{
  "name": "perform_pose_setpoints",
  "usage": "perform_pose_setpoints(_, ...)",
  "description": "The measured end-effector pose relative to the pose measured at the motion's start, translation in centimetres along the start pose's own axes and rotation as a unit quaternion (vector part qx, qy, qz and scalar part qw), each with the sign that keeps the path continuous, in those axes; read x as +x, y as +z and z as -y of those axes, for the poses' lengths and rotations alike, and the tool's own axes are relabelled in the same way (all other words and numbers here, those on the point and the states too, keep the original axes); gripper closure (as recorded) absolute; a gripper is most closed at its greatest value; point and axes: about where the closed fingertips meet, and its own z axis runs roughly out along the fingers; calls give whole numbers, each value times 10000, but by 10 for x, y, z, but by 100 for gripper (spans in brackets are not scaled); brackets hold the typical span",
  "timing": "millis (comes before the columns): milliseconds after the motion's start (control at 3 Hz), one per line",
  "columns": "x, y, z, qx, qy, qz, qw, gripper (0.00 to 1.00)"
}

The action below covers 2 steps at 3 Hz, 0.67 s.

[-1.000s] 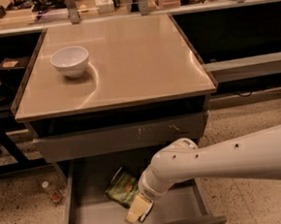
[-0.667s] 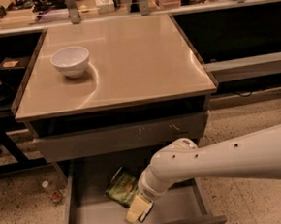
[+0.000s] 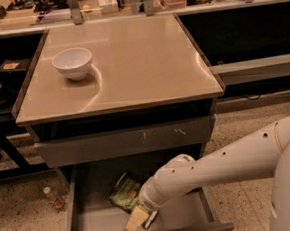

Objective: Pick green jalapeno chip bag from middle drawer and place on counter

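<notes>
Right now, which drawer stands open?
The middle drawer, pulled out below the scratched shut front; the gripper hangs inside it near the green jalapeno chip bag.

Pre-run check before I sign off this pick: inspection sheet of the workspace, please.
Surface: counter glossy beige, holds one white bowl near its back left.
Job's things: chip bag lies in the open drawer, at the back, not yet lifted.
Clutter: small bottle-like item on the floor left of the drawer.
Gripper: gripper down inside the drawer, just in front of and right of the bag.
Cables: dark cable on the floor at right.
Surroundings: cluttered ledge behind the counter; speckled floor; the drawer front above is shut.
</notes>
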Motion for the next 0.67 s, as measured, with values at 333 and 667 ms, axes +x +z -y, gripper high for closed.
perform_pose_setpoints(333,3,21,8,-16,42,117,9999,0)
perform_pose_setpoints(667,2,41,18,-30,50,219,9997,0)
